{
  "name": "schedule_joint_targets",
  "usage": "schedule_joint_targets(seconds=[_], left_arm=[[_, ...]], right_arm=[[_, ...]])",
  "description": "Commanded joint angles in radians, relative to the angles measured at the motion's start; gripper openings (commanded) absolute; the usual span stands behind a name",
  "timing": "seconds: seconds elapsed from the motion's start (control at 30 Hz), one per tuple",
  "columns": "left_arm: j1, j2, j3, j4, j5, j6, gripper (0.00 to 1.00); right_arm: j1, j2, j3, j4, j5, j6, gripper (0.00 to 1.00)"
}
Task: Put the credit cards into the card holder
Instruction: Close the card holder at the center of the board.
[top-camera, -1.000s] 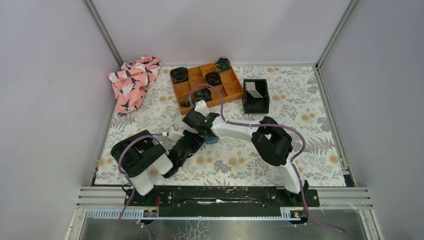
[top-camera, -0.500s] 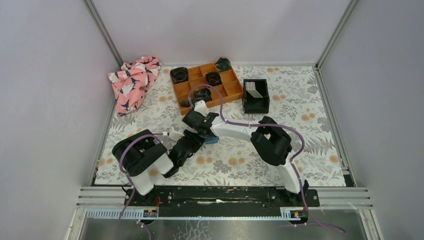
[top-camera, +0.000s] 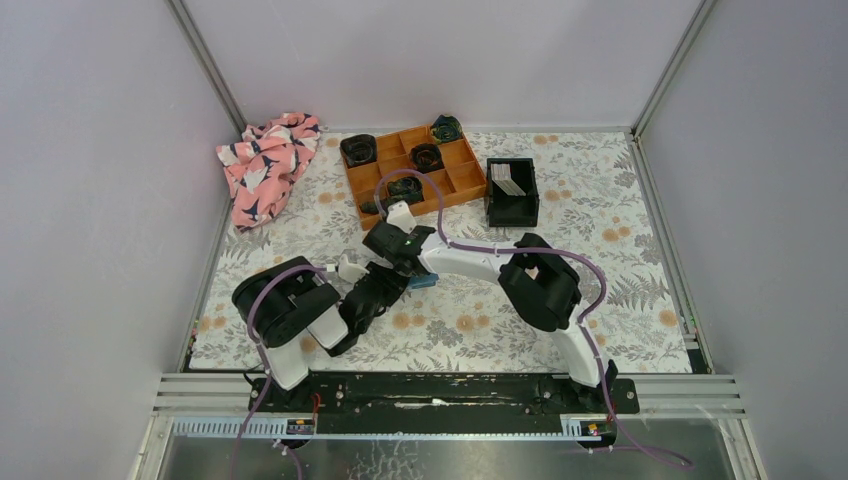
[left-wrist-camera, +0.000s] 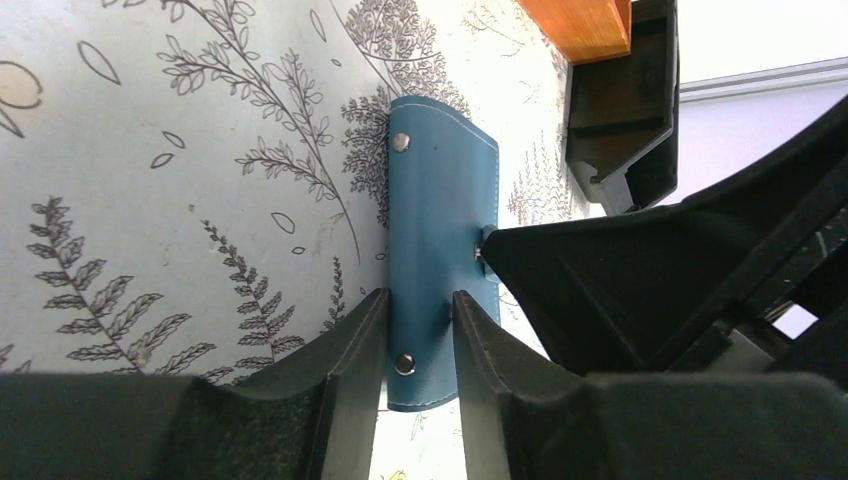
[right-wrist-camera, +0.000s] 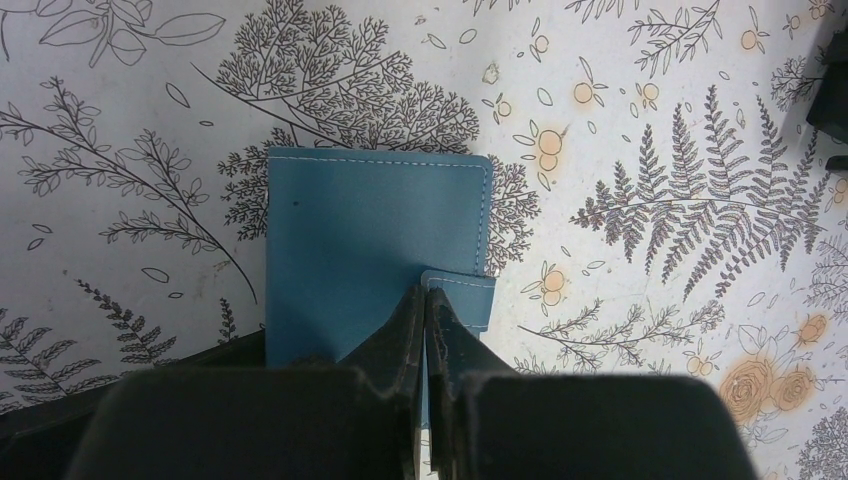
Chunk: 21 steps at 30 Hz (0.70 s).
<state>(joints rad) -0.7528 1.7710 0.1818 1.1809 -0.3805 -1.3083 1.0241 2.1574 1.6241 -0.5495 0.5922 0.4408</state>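
**Both grippers at the card holder; arms drawn slightly inward**

The card holder (right-wrist-camera: 370, 240) lies closed and flat on the floral mat (top-camera: 620, 250) at mid-table, where it was a second ago. The right gripper (right-wrist-camera: 428, 318) has its fingers pinched together on the holder's clasp tab. The left gripper (left-wrist-camera: 418, 345) is narrowly parted, tips at the holder's near end; a firm grip cannot be confirmed. The left elbow has shifted right and the right elbow slightly left. The credit cards (top-camera: 509, 180) remain in the black bin (top-camera: 512, 210).
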Motion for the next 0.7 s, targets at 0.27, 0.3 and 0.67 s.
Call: schedule_joint_targets(seconds=[0.27,0.3,0.67], left_arm=[[-0.009,0.120,-0.041,-0.106,0.077,0.040,0.34],[-0.009,0.122,-0.042,-0.101,0.078,0.039,0.33],[-0.003,0.141,-0.044,-0.074,0.087,0.037,0.32]], right_arm=[[0.032,0.068,0.060,-0.034,-0.045,0.016,0.02],[0.033,0.073,0.065,-0.039,-0.045,0.016,0.03],[0.054,0.100,0.069,-0.055,-0.057,0.033,0.03]])
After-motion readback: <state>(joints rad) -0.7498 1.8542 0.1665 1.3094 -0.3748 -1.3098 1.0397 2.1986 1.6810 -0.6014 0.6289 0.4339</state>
